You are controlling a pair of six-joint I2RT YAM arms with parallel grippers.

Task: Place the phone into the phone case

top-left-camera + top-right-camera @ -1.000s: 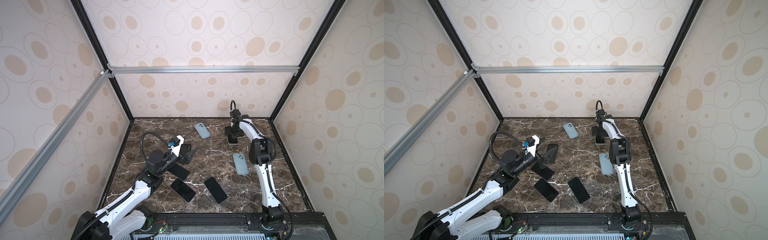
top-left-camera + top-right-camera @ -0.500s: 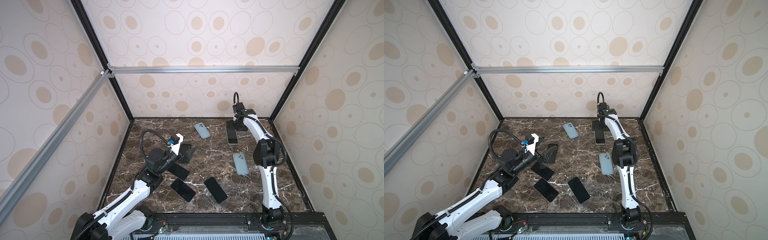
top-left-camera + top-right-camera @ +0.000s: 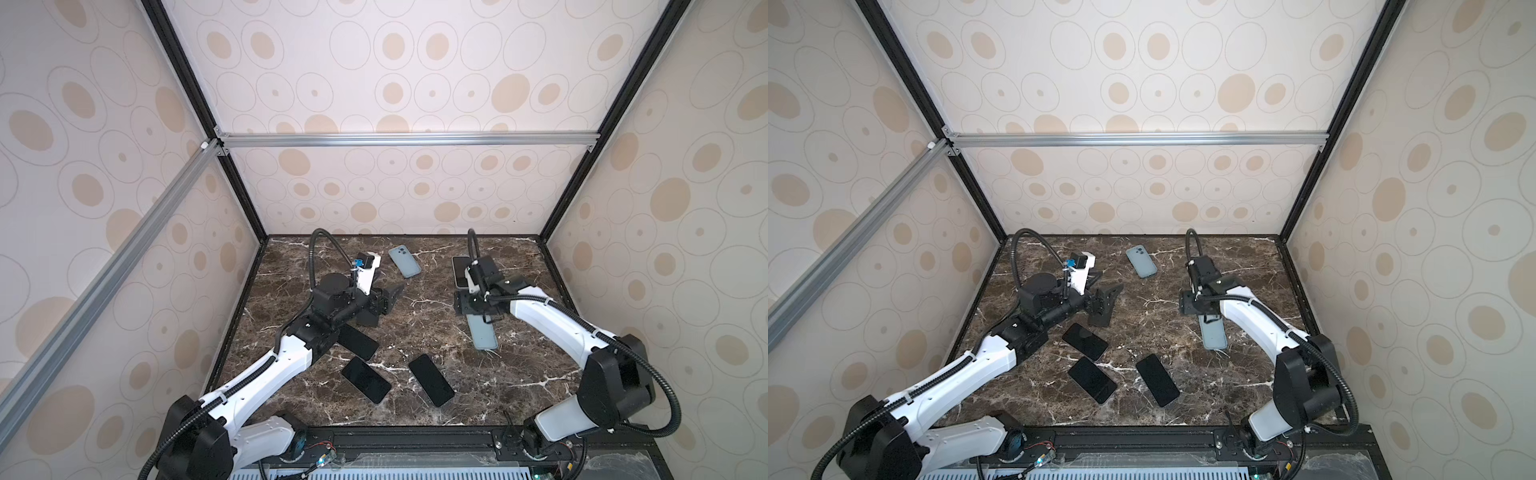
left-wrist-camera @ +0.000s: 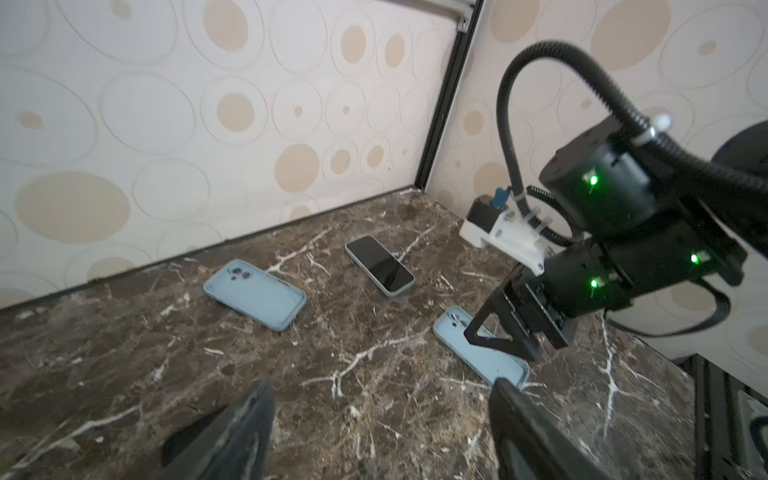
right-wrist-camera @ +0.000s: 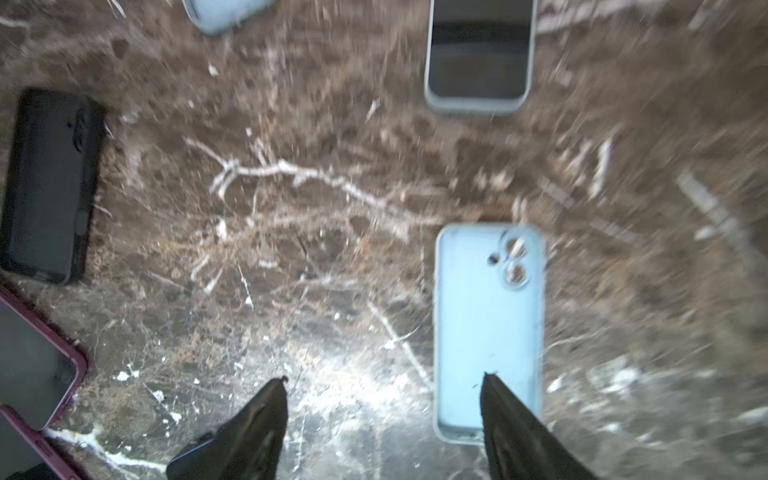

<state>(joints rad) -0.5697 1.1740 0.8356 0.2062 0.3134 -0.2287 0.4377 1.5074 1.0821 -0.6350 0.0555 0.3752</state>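
- The right gripper (image 5: 384,380) hangs low over the empty light-blue case (image 5: 488,324), jaws spread wide and holding nothing. One finger overlaps the case's bottom end, just passing over it.
- The left gripper (image 4: 382,386), equally wide and empty, sits well left of that case.
- The nearest bare black phone (image 3: 430,384) lies in front of the case and apart from it, with open marble tabletop (image 3: 519,374) around both.

Table (image 3: 519,374) is looking like polished brown marble w/ white veins, glossy. Blue case (image 3: 484,336) toward right edge is looking matt, smooth, soft plastic. Black phone (image 3: 431,379) nr front edge is showing a glossy glass face. Rail (image 3: 395,139) is looking like brushed metal; wall (image 3: 374,62) is looking matt, embossed.
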